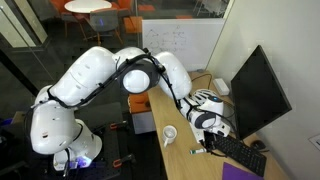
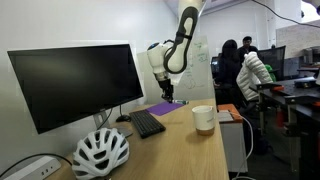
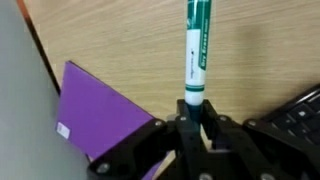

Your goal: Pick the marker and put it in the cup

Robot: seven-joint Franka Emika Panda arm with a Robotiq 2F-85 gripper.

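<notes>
Pincer [image 3: 193, 108] clenched on one end of the marker [image 3: 196, 45]. The barrel juts forward over the wooden counter [image 3: 120, 40], beside a purple pad [image 3: 95, 110]. Cup [image 2: 203, 118] stands upright, well apart, near the counter's edge.

Step, as I judge: carry to the cup. Hold firm, clear the keyboard [image 2: 147, 123], centre the free tip over the mouth, lower it inside, then release.

Marker: slim, smooth cylinder, white and green, likely slippery. Cup: small, round, white, smooth-walled; probably light and easily tipped.
</notes>
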